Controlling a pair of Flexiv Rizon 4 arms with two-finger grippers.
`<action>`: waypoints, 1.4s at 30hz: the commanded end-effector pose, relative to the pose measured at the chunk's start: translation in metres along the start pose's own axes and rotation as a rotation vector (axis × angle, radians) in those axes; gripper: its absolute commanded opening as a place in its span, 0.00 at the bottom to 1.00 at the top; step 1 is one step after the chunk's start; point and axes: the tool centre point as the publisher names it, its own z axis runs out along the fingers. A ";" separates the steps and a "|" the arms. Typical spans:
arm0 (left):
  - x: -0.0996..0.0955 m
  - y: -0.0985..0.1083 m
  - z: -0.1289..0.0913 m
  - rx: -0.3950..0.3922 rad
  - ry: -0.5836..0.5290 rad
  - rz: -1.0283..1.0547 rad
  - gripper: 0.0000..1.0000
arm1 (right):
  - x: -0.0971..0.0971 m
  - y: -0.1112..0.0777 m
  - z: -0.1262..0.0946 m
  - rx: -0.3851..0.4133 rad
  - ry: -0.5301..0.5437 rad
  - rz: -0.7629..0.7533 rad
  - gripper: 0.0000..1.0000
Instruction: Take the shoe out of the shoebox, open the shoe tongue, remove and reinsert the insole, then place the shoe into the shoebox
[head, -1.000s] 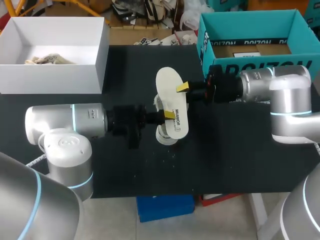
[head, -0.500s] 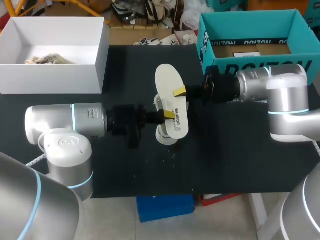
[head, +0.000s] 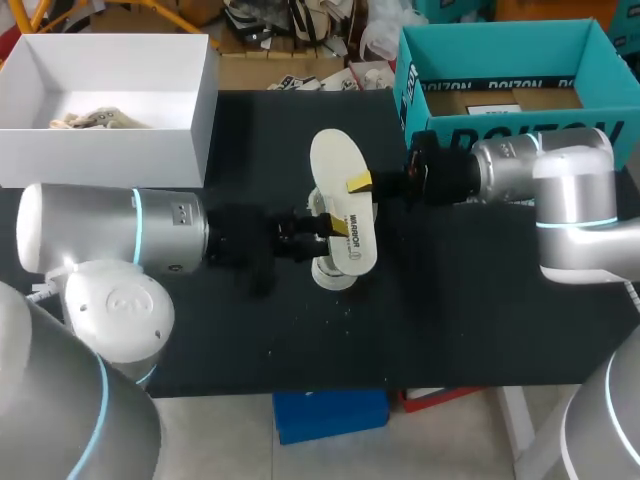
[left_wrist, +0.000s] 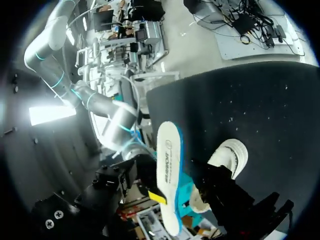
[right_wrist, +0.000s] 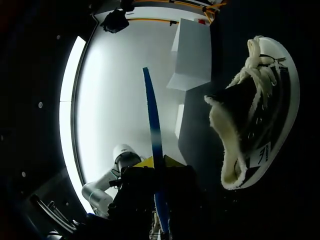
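Observation:
A white insole (head: 341, 196) hangs above the middle of the black table, and my right gripper (head: 362, 183) is shut on its right edge. In the right wrist view the insole (right_wrist: 152, 125) shows edge-on between the yellow tips of my right gripper (right_wrist: 156, 163). Under it the black shoe (head: 335, 272) with a white sole lies on the table; its fleece lining and laces show in the right wrist view (right_wrist: 260, 110). My left gripper (head: 322, 222) stands open at the insole's left side, over the shoe. The insole (left_wrist: 168, 175) sits apart from its dark fingers (left_wrist: 232, 197).
A white box (head: 110, 150) with crumpled paper inside stands at the back left. The teal shoebox (head: 500, 125) stands open at the back right, just behind my right arm. The table's front edge (head: 330, 388) is near.
My right gripper shut on the insole. My left gripper then opened off the insole, and the left arm turned and drew back a little.

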 end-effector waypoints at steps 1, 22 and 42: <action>-0.012 -0.011 -0.049 0.035 0.559 -0.055 1.00 | -0.001 0.001 0.001 0.001 0.000 0.001 0.00; -0.043 -0.006 -0.064 -0.016 0.843 -0.078 1.00 | -0.001 0.001 0.001 0.001 0.000 0.001 0.00; -0.047 -0.006 -0.017 0.079 0.978 0.010 1.00 | -0.001 0.001 0.001 0.001 0.000 0.001 0.00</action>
